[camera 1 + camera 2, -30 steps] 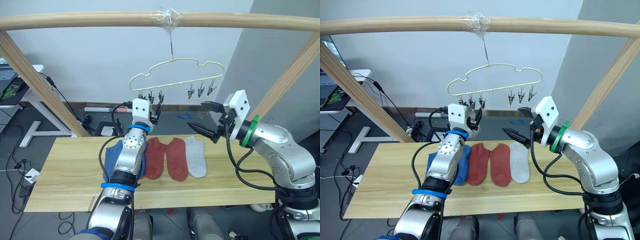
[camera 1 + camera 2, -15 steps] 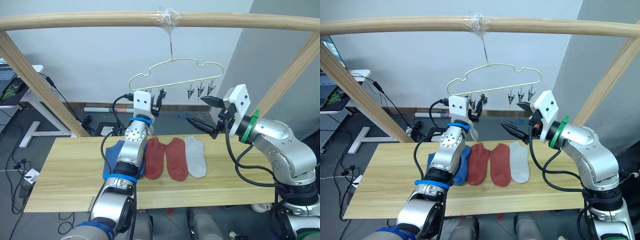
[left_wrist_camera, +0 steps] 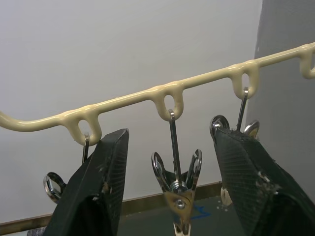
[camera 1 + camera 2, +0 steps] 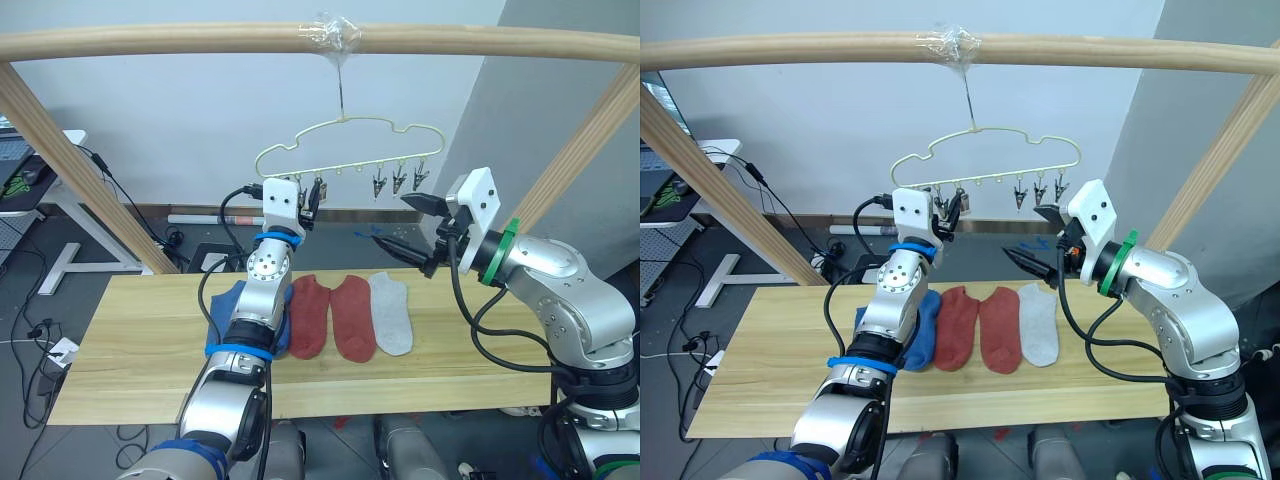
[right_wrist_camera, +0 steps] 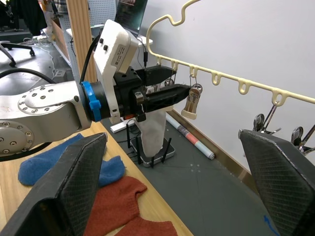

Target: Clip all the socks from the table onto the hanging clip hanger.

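The pale-yellow clip hanger (image 4: 408, 128) hangs from the top pole. My left gripper (image 4: 312, 196) is raised to its left clips, open, with one metal clip (image 3: 176, 184) between its fingers. A light grey sock (image 5: 153, 130) hangs just under that gripper; what holds it is hidden. On the table (image 4: 140, 340) lie a blue sock (image 4: 228, 318) partly behind my left arm, two rust-red socks (image 4: 310, 315) (image 4: 352, 318) and a light grey sock (image 4: 392, 312). My right gripper (image 4: 392, 222) hovers open and empty above the grey sock, below the hanger's right clips.
A round wooden frame surrounds the work area: a top pole (image 4: 200, 42) and slanted posts (image 4: 70, 170) (image 4: 585, 150). Bare tabletop lies to the left and right of the socks. Cables and a white desk leg (image 4: 65, 265) sit on the floor at left.
My left gripper has risen to the level of the clips and the hanger has shifted slightly left. My right gripper has lifted a little. The socks on the table have not moved.
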Action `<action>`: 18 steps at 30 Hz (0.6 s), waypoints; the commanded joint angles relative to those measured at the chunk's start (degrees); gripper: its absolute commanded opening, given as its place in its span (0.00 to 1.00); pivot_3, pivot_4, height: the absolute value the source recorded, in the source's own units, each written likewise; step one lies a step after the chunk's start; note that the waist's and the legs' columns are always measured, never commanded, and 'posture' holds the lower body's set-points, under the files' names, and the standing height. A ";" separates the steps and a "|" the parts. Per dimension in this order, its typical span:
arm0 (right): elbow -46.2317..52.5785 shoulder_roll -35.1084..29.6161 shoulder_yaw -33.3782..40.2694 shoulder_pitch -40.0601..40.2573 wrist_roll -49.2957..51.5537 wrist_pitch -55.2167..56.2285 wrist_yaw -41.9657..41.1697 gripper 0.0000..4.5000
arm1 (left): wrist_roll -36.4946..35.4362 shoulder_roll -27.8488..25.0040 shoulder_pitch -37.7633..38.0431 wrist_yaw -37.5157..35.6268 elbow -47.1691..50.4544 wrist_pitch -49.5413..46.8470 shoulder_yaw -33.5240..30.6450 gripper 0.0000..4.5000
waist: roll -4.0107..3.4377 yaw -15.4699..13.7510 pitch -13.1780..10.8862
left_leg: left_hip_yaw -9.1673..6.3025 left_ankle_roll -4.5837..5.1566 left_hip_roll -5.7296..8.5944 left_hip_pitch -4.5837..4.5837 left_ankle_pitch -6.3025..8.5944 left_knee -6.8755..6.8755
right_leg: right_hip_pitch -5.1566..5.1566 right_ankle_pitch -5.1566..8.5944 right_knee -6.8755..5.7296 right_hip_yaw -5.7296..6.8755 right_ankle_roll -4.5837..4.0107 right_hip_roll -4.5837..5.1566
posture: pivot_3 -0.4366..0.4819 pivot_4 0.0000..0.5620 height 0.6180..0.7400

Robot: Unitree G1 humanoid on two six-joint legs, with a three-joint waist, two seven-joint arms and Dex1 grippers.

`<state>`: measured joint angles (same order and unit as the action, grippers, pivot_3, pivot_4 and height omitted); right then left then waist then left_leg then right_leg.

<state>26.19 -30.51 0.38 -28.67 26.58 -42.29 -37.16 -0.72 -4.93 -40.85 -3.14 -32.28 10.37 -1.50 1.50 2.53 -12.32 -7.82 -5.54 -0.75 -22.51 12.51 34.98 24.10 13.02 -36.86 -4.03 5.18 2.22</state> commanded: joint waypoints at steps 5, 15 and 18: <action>1.27 -0.53 0.90 0.10 0.45 1.71 0.05 1.00 | 0.19 0.06 -0.78 -0.20 1.09 1.38 -0.12 0.12 | 0.00 0.04 0.00 | 0.00 0.00 0.00 0.01 0.00 0.00 | 0.00 0.00 0.00 0.00 0.00 0.00 | 0.42 0.32 1.00; -0.40 -0.58 -1.11 1.92 -1.80 3.65 0.07 1.00 | -0.71 -0.52 0.27 -0.86 3.93 -2.44 -0.60 0.00 | 0.00 0.22 0.00 | 0.00 0.00 0.00 0.01 0.00 0.00 | 0.00 0.00 -0.01 0.00 0.00 0.00 | 0.42 0.33 1.00; -3.17 -1.38 -4.43 4.34 -5.80 6.56 -0.19 1.00 | -3.84 -0.82 1.45 -3.95 7.08 -6.88 -1.42 0.00 | 0.00 0.34 0.00 | -0.01 0.00 0.00 0.02 0.00 0.00 | -0.01 0.00 -0.02 0.00 0.00 0.00 | 0.43 0.34 1.00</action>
<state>23.40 -31.04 -3.02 -25.08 22.91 -38.16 -37.20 -2.79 -5.34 -40.07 -5.47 -28.42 5.55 -2.21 1.50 2.87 -12.32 -7.82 -5.54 -0.75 -22.50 12.51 34.98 24.10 13.02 -36.88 -4.04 5.18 2.21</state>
